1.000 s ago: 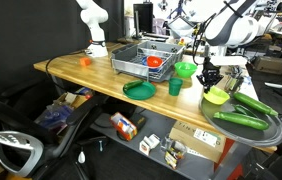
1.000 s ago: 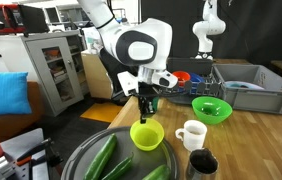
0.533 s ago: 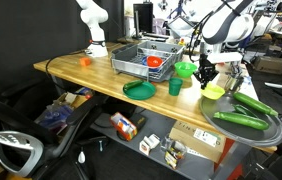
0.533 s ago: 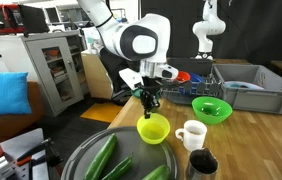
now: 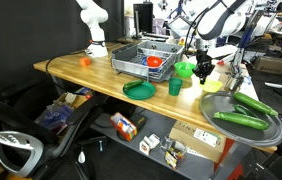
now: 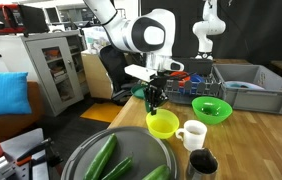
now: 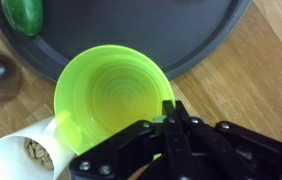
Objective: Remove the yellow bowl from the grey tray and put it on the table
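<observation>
The yellow bowl (image 6: 163, 124) hangs from my gripper (image 6: 157, 99), which is shut on its rim. The bowl is lifted, at the far edge of the grey tray (image 6: 93, 150) and close beside a white mug (image 6: 191, 134). In the wrist view the yellow bowl (image 7: 111, 95) fills the middle, overlapping the tray's rim (image 7: 181, 45) and the wooden table (image 7: 271, 70). My fingers (image 7: 171, 118) pinch its near rim. In an exterior view the gripper (image 5: 203, 70) holds the bowl (image 5: 212, 88) just left of the tray (image 5: 271, 128).
Cucumbers (image 5: 243, 119) lie on the tray. A green bowl (image 6: 212, 108) and a wire dish rack (image 5: 146, 58) stand behind. A dark cup (image 6: 203, 163) sits by the mug. A dark-green plate (image 5: 139, 89) and a green cup (image 5: 175, 87) are on the table.
My gripper has lifted the yellow bowl and carried it from over the tray toward the tray's far edge, nearer the white mug and the green bowl.
</observation>
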`<move>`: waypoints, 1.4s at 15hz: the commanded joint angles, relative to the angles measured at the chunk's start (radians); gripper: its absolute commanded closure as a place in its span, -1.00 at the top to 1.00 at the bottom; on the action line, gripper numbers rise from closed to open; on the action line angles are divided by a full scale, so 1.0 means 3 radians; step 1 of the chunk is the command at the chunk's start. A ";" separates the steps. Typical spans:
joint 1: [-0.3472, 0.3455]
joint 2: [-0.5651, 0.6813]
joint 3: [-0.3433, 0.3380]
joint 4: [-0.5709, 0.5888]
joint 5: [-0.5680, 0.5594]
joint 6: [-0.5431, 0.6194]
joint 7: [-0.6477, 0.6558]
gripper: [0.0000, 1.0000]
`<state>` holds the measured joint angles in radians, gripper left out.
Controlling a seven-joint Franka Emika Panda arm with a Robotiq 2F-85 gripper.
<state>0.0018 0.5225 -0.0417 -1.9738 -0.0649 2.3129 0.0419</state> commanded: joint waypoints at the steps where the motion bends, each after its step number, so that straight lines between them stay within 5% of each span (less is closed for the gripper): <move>1: 0.0011 0.0149 0.0041 0.0312 -0.0165 -0.0339 -0.0310 -0.98; 13: 0.0117 0.0601 0.0149 0.0980 -0.0275 -0.0536 -0.0588 -0.98; 21: 0.0098 0.0583 0.0159 0.0955 -0.0230 -0.0574 -0.0546 -0.93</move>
<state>0.0345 0.6962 0.0019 -1.6901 -0.1312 2.1433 -0.1238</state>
